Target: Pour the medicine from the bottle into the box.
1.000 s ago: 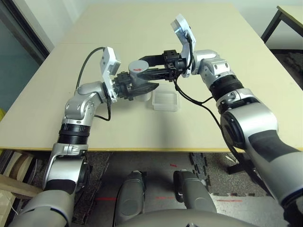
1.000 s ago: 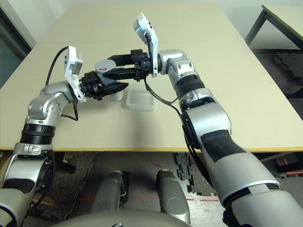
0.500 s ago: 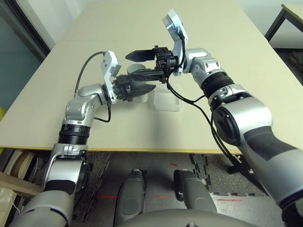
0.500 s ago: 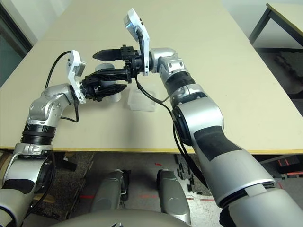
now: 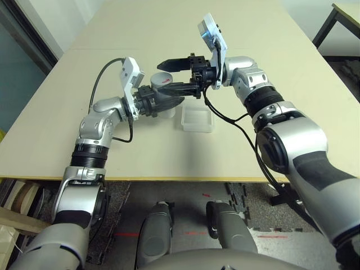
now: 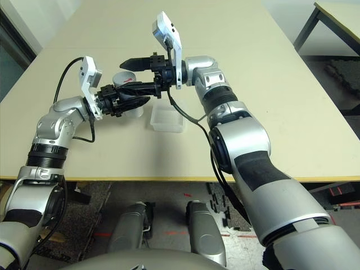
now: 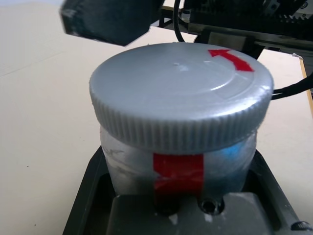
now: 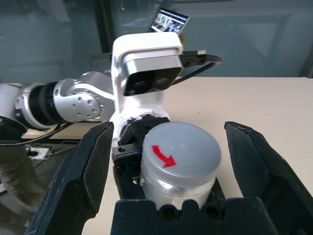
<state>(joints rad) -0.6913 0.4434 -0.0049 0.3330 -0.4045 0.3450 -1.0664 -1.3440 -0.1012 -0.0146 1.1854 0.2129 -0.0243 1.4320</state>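
My left gripper (image 5: 165,97) is shut on the bottle (image 7: 178,161), a silver-grey cylinder with a strip of red tape, and holds it above the table. Its round grey cap (image 5: 163,80), marked with a red arrow, is on the bottle. My right gripper (image 8: 168,142) is open, with one black finger (image 8: 85,171) on each side of the cap and apart from it. The box (image 5: 197,119), clear and shallow, lies on the table just right of the bottle, under the right wrist. The medicine is out of view.
The beige table (image 5: 169,34) stretches far behind and to both sides of the arms. A black cable (image 5: 230,118) hangs from the right wrist over the table beside the box. Another table's edge (image 5: 343,14) stands at the far right.
The right gripper, shut on the cap a second ago, has opened and pulled away. It now stands wide around the cap again. The left gripper has kept hold of the bottle.
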